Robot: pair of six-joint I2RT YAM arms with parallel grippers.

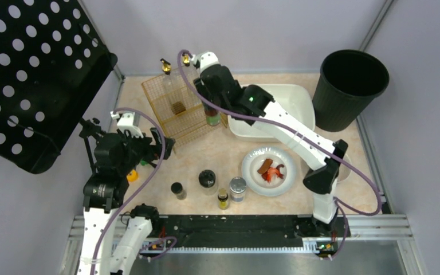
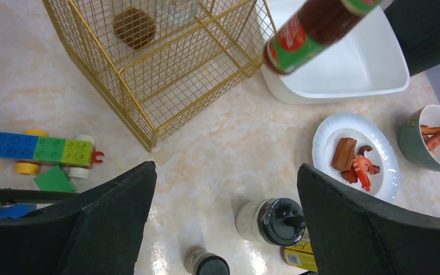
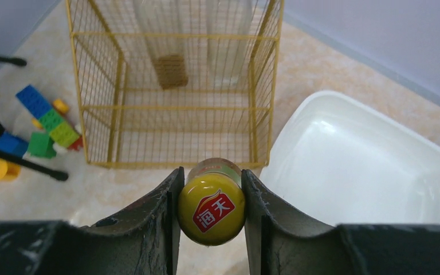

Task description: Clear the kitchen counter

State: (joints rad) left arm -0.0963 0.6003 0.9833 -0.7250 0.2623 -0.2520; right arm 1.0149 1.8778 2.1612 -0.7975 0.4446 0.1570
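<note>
The kitchen counter (image 1: pixel 217 152) is pale marble-patterned. My right gripper (image 1: pixel 209 102) is shut on a sauce bottle (image 1: pixel 212 116) with a yellow cap and a green label. It holds the bottle above the counter, between the gold wire basket (image 1: pixel 177 109) and the white tub (image 1: pixel 289 106). In the right wrist view the fingers (image 3: pixel 166 212) clamp the cap (image 3: pixel 211 211). The bottle also shows in the left wrist view (image 2: pixel 315 26). My left gripper (image 1: pixel 161 143) is open and empty, up above the counter (image 2: pixel 217 143) near the basket's front corner.
Several small jars (image 1: pixel 207 179) stand at the front. A white plate (image 1: pixel 252 157) of food sits to their right, with a green bowl (image 2: pixel 412 143) beyond it. A black bin (image 1: pixel 349 86) is at the back right. Toy blocks (image 2: pixel 34 148) lie at the left. A black perforated panel (image 1: pixel 28 74) leans over the left.
</note>
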